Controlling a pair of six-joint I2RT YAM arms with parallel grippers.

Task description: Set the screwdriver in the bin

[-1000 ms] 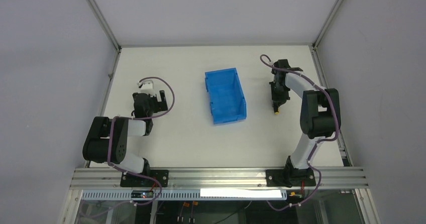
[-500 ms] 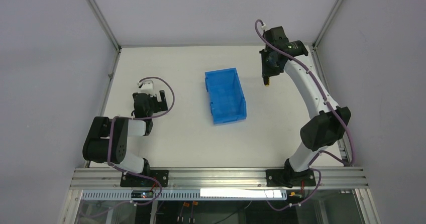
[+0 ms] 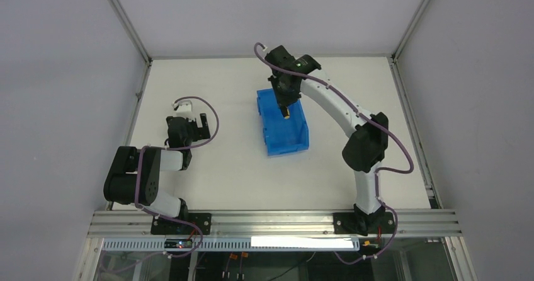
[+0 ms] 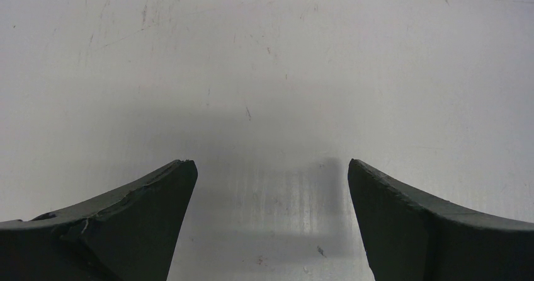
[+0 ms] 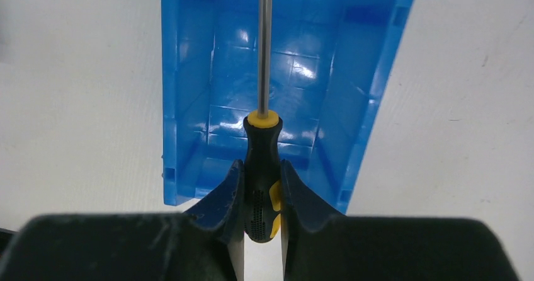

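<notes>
The blue bin stands open in the middle of the table. My right gripper hangs over its far end, shut on the screwdriver. In the right wrist view the black and yellow handle of the screwdriver sits clamped in the gripper, and its thin shaft points out over the inside of the bin. My left gripper rests at the left of the table, far from the bin. In the left wrist view it is open and empty over bare table.
The table is white with a metal frame rail along its near edge. Grey walls close in the back and both sides.
My right arm has swung left from the right side of the table to above the bin, carrying the screwdriver. The left arm has not moved.
</notes>
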